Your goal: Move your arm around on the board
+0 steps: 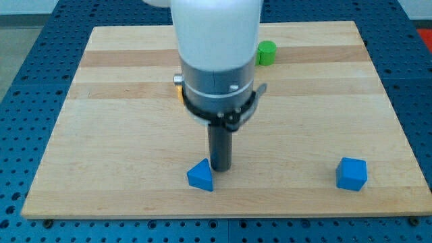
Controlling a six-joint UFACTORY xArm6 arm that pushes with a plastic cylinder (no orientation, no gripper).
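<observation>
My tip (220, 168) rests on the wooden board (101, 135) near the view's bottom centre. A blue triangular block (200, 175) lies just left of the tip and a little below it, touching it or nearly so. A blue cube (352, 173) sits at the view's bottom right, far from the tip. A green cylinder (266, 52) stands near the view's top, right of the arm. A yellow block (178, 85) peeks out at the arm's left edge; most of it is hidden and its shape cannot be made out.
The large white and grey arm body (216, 61) covers the middle top of the board. Blue perforated table (27, 74) surrounds the board on all sides.
</observation>
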